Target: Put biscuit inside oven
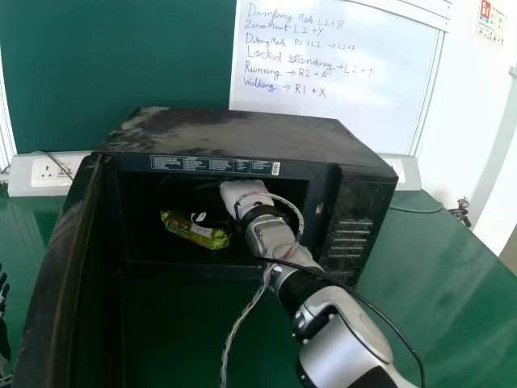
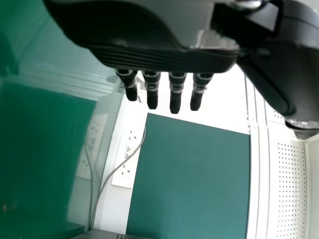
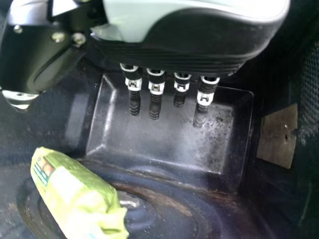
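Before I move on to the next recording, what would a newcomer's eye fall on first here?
First, the bright yellow-green biscuit packet lying inside the black oven, whose door stands open at the head view's left. Next, the right hand, also inside the oven, fingers straight and apart from the packet. Then the handwritten whiteboard behind.

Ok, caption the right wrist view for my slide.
Right hand, fingers straight, inside the oven, with the green biscuit packet lying apart from it.
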`<state>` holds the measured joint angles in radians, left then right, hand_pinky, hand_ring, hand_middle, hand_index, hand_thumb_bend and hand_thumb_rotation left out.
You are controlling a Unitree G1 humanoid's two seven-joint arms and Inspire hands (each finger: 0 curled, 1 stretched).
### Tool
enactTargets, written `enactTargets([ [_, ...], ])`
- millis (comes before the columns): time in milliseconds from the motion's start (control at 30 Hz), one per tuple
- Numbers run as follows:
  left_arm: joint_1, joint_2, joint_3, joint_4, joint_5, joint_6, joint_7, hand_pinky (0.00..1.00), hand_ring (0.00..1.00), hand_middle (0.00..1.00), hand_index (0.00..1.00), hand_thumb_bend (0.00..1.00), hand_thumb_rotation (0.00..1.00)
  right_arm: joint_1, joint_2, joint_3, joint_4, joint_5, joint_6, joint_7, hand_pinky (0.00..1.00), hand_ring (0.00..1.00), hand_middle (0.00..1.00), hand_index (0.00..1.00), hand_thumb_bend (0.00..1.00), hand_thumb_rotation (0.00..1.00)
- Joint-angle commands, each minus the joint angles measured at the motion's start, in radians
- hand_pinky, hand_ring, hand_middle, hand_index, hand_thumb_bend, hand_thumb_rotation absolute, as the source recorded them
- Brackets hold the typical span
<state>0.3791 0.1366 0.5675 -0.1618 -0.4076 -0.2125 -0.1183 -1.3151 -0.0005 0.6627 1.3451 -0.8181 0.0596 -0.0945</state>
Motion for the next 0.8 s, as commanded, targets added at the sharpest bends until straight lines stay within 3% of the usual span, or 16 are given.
enactTargets([
  [0, -0.006, 0.012, 0.0, -0.007, -0.003, 0.002, -0.01, 0.87, 0.92, 0.93, 0.97, 0.98, 0.82, -0.018, 0.0, -0.012, -0.015, 0.013, -0.003, -0.006, 0.82, 0.87, 0.91, 0.91, 0.97, 0.98],
  [467, -0.008, 0.022, 0.005, -0.012, -0.01, 0.022, -0.008, 0.86, 0.91, 0.93, 0.96, 1.0, 0.81, 0.061, -0.022, -0.023, -0.073, 0.048, -0.066, -0.023, 0.84, 0.91, 0.94, 0.94, 0.97, 1.0],
  [767, -0.012, 0.024, 0.008, -0.007, -0.021, 0.02, -0.014, 0.86, 0.91, 0.93, 0.97, 0.99, 0.8, 0.14, -0.043, -0.05, -0.127, 0.074, -0.114, -0.052, 0.93, 0.98, 1.0, 1.0, 1.0, 1.0],
])
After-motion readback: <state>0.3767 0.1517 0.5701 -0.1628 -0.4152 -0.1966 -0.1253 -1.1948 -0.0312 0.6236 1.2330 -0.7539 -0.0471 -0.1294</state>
